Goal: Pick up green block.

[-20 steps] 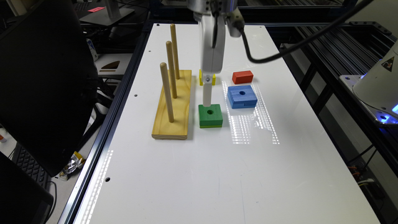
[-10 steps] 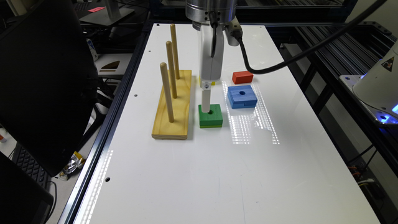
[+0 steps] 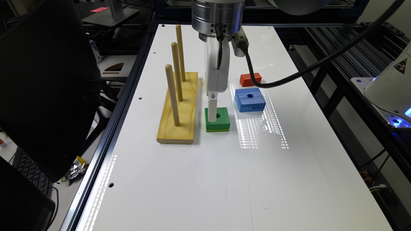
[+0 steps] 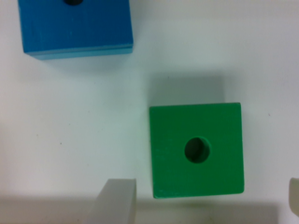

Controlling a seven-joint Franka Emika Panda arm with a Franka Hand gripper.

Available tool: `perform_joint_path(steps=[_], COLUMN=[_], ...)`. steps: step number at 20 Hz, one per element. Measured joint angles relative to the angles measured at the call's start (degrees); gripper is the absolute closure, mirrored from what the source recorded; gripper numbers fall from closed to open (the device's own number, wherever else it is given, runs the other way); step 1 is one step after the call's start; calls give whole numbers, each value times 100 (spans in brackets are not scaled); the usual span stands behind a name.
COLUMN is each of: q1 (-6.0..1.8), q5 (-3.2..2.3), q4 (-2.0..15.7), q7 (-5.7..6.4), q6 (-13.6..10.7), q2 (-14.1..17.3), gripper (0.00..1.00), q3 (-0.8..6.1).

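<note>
The green block (image 4: 196,149) lies flat on the white table, a square with a round centre hole. My gripper (image 4: 205,203) is open, and the block sits below the gap between its fingers, nearer to one finger (image 4: 117,203) than to the other, with a small gap on each side. In the exterior view the gripper (image 3: 213,118) reaches straight down towards the green block (image 3: 223,121), and its white finger covers part of the block's top beside the hole.
A larger blue block (image 3: 249,99) (image 4: 77,28) lies close to the green one, toward the exterior view's right, with a red block (image 3: 250,79) behind it. A wooden base with three upright pegs (image 3: 177,106) stands just to the exterior view's left. The table edge (image 3: 128,106) runs beyond the base.
The gripper has come down from above the green block until its finger is a little above the block's top. The blocks and peg base have not moved.
</note>
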Motion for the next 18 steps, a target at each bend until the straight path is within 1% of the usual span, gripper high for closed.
perform_joint_path(steps=[7,15,18], q1=[-3,-3,2], q5=[0,0,0], q4=[54,206,207], q7=[0,0,1], q6=[4,4,1], q2=[3,116,144], gripper=[0,0,0], q3=[-1,-2,4])
